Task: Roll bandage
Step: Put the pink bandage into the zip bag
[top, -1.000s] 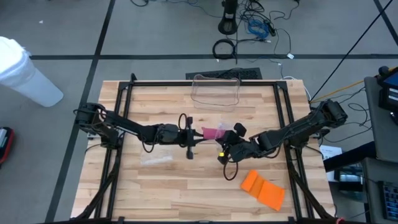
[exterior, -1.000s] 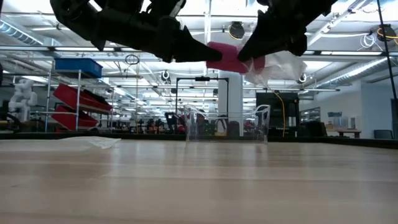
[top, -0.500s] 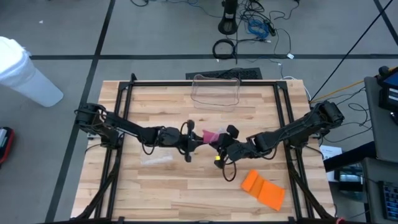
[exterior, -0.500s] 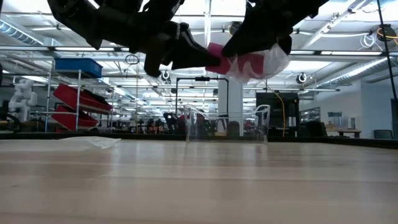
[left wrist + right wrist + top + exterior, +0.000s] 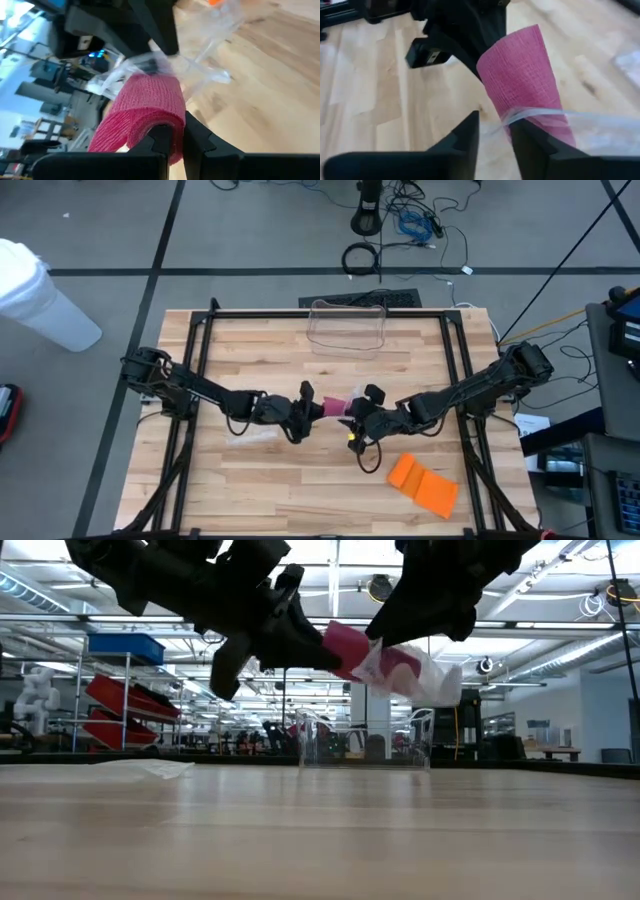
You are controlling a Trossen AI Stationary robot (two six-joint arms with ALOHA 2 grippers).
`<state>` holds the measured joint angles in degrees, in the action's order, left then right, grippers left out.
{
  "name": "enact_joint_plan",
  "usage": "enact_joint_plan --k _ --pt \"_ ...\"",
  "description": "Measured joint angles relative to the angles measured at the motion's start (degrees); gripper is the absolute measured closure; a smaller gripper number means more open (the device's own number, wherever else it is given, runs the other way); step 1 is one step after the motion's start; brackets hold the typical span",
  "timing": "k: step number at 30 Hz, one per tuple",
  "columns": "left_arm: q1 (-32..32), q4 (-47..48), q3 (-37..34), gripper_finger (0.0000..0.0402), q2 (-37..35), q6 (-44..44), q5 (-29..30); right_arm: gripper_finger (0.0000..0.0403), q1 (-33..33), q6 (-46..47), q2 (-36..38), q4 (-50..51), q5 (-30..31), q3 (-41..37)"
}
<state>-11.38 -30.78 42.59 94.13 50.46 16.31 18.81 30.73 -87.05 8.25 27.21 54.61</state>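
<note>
Little of the job done, judging from how things lie: seen in mid-air over the middle of the pale wooden desk (image 5: 300, 480), a pink roll of crepe bandage (image 5: 335, 402), well clear of the boards in the low view and hanging between the two arms. Clenched on the wall of that roll by the fingers of the left gripper (image 5: 308, 406), apparently with one finger inside the core. Half-sheathed at its far end in a crinkled clear plastic wrapper (image 5: 430, 680), with the right gripper (image 5: 354, 412) at that end, fingers parted either side of the film rather than pinched on it. Looks wound already but not unwrapped; a short loose tail visible at its left. Left to do, probably: strip the wrapper fully, free the bandage, then roll it. Untouched near the desk's front right: a folded orange cloth (image 5: 423, 483).
</note>
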Motion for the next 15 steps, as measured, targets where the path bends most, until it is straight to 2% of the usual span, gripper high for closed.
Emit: enact_joint_plan --k 4,8,15 --pt "0.0 2.7 0.0 0.0375 0.0 1.4 -2.6 0.0249 0.0 1.6 0.0 0.9 -4.8 0.0" --pt "0.0 3.8 0.0 0.0375 0.0 1.6 -4.7 0.0210 0.0 1.6 0.0 1.1 -6.0 0.0" --pt "0.0 9.1 0.0 0.0376 1.1 3.6 -6.1 0.0181 0.0 -0.6 0.6 6.3 -6.2 0.0"
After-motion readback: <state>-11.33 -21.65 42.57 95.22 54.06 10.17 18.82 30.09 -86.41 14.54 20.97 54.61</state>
